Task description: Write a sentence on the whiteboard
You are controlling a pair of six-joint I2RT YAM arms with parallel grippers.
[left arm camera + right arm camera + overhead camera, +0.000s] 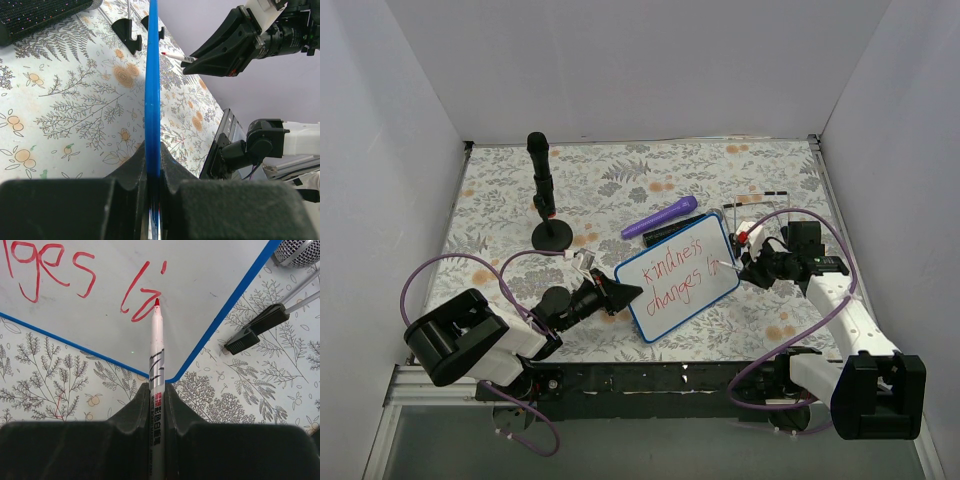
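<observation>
Top external: the whiteboard (pixel 677 277) is mid-tabletop (pixel 500 200), its long axis running near-left to far-right. Its red sentence (pixel 672 262) reads "kindness changes li" in two lines. Left wrist: my left jaws are clamped on the board's blue frame, seen edge-on and pointing straight away from me. Right wrist: my right jaws grip a red marker (pixel 156 347), tip at the rightmost stroke. "ges li" is readable; the barrel print is too small.
</observation>
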